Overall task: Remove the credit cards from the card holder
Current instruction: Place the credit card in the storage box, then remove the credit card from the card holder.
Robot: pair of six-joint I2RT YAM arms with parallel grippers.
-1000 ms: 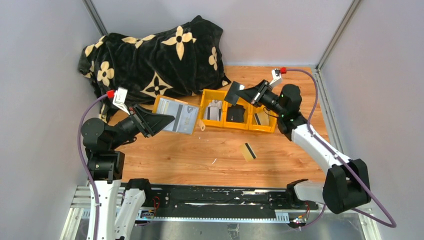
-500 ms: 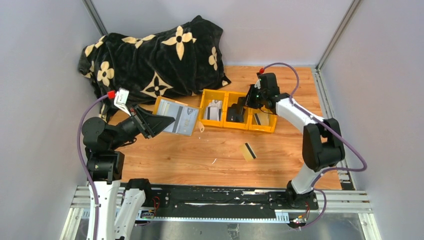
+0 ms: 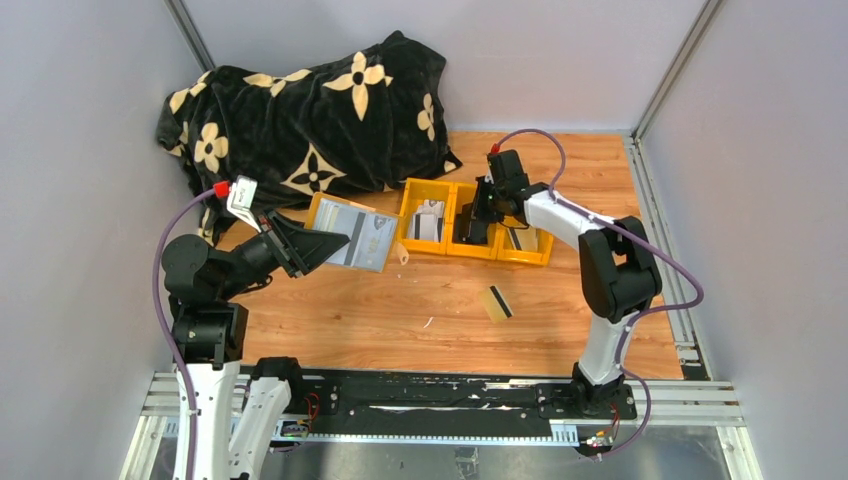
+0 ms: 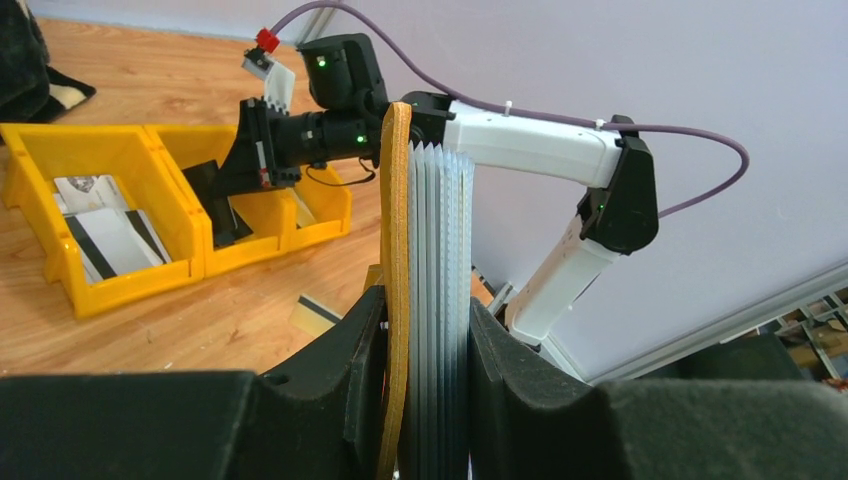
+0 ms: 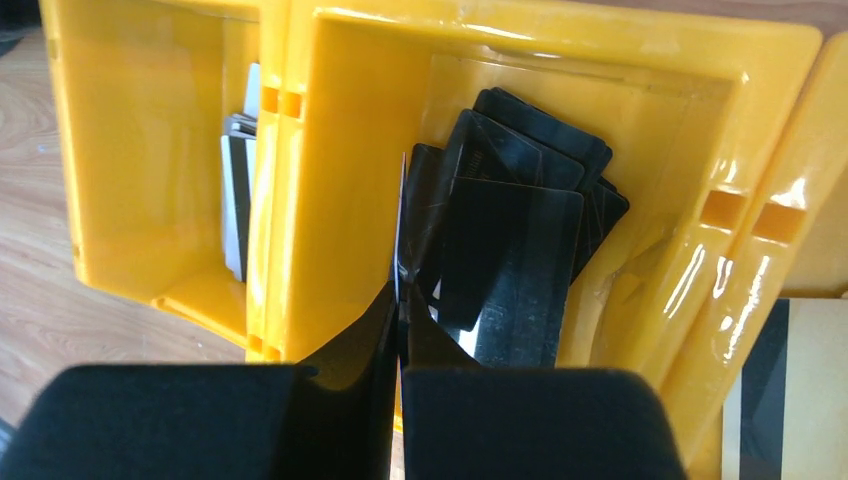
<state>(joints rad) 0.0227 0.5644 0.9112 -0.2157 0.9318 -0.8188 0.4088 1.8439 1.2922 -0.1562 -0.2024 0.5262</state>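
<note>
Nearest, at 5 o'clock on the counter (image 3: 400,310), a tan-gold card (image 3: 499,303) lies flat and loose. At 9 o'clock the left claw (image 4: 425,340) is clamped across the card holder (image 3: 362,235), tan cover and fanned clear pockets squeezed between its fingers. Farther, at 1 o'clock, the right claw (image 5: 400,300) is pinched almost closed on a thin card (image 5: 401,220), edge-on above the middle compartment of the yellow tray (image 3: 470,251), over black cards (image 5: 510,250). The cards look light, stiff and slick, so they are probably best pinched by an exposed short edge and drawn straight out along the pocket. Since a second ago the right arm has lowered steeply toward the tray, while the holder and left claw are unchanged.
</note>
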